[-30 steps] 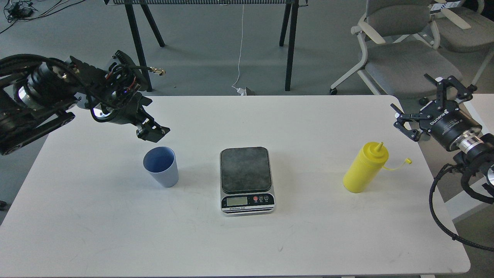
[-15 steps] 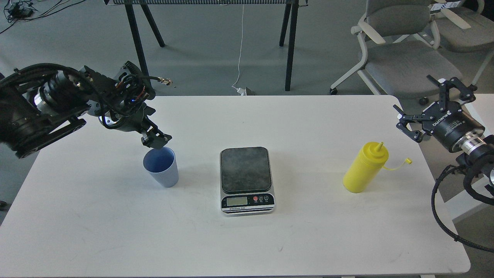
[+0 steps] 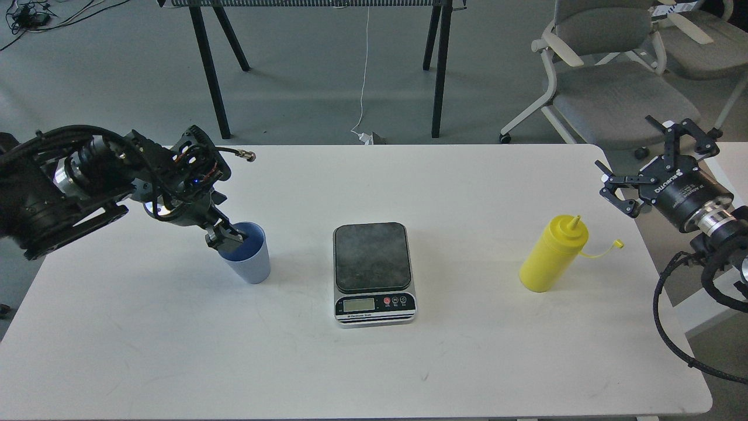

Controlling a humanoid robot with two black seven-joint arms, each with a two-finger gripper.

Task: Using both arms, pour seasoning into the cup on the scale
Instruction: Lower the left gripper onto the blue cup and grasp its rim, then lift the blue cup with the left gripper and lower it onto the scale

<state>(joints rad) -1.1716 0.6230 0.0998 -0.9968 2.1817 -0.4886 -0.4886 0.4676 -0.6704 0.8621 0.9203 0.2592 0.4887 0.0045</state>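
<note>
Our left gripper [image 3: 229, 238] dropped to the cup [image 3: 248, 258] rim; grip unclear. Right gripper [image 3: 657, 165] jaws spread, idle. Cup's light, thin: pinch rim gently.

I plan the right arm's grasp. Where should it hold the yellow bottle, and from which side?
Grip the seasoning around its round mid-body, probably from its right, where the open right gripper waits. The pointed nozzle and tethered cap on top are too thin to hold.

An office-like lab: grey floor, office chairs [image 3: 619, 76], loose cables [image 3: 29, 14], white table [image 3: 374, 362].
</note>
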